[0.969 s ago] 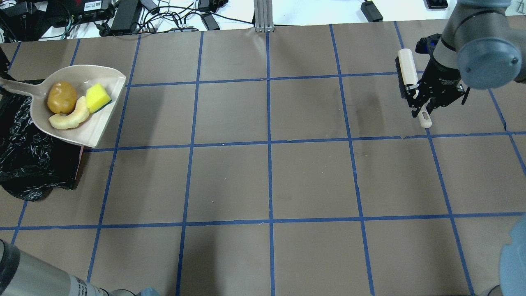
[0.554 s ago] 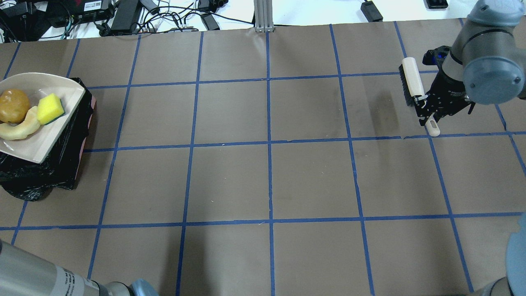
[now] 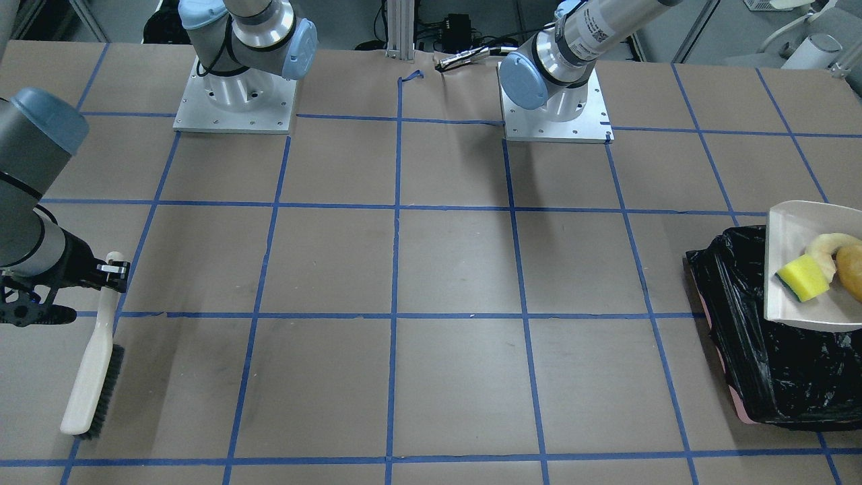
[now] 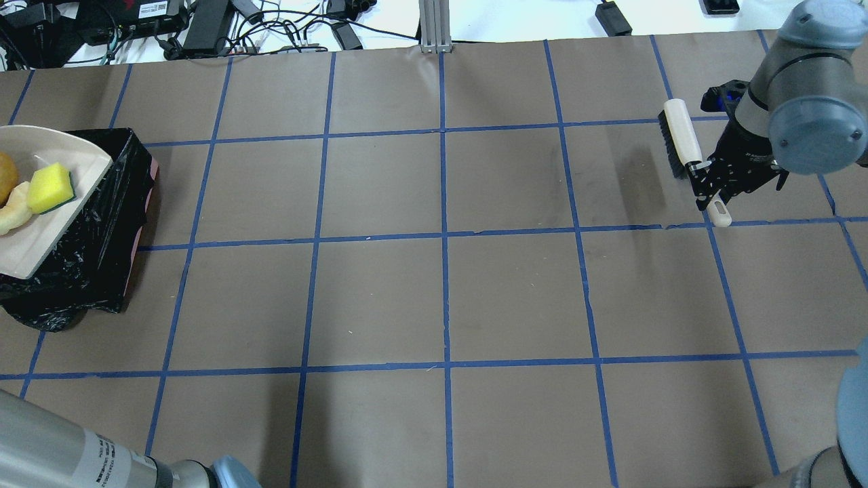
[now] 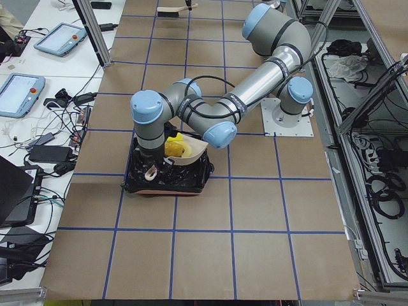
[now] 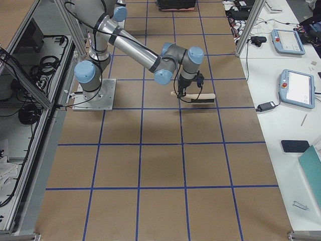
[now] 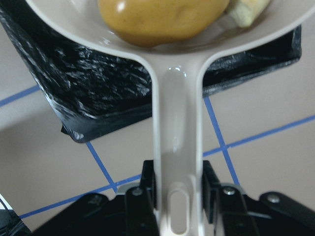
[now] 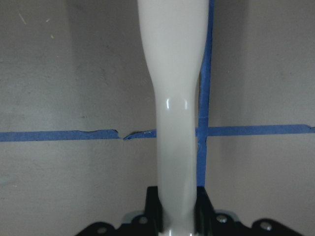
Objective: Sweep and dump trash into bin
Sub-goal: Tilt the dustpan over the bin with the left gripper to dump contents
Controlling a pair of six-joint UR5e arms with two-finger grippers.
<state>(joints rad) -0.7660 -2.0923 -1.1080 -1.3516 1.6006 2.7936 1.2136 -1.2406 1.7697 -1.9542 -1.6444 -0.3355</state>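
**A:** How far along is this? Start with the big things.

**B:** The brown paper-covered table (image 4: 441, 298), gridded with blue tape, fills the overhead view. At its left edge sits the bin (image 4: 102, 257), lined with a crinkly black bag, with a strip of pink base showing on its right side. The cream dustpan (image 4: 47, 237) hangs right over the bin's opening, with its open lip toward the middle of the frame.

**A:** What holds it?

**B:** The left gripper (image 7: 178, 187). In the left wrist view its fingers are clamped on either side of the pan's handle. In the upper right of the overhead view, the right gripper (image 4: 708, 179) is pinched on the handle of a cream hand brush (image 4: 680, 132) with dark bristles, well away from the bin.

**A:** And the trash?

**B:** All three pieces lie in the pan, not in the bin. The brownish potato-like lump (image 7: 157, 17) sits deepest, next to the handle. The pale curved peel slice (image 4: 13, 210) is beside it, and the yellow sponge (image 4: 51, 188) with green backing lies nearest the lip.

**A:** So the sweeping looks done?

**B:** I'd judge so. The brush is parked off to the side and the load is over the bag. What's left is the dump itself: tipping the pan until the pieces slide off the lip into the liner.
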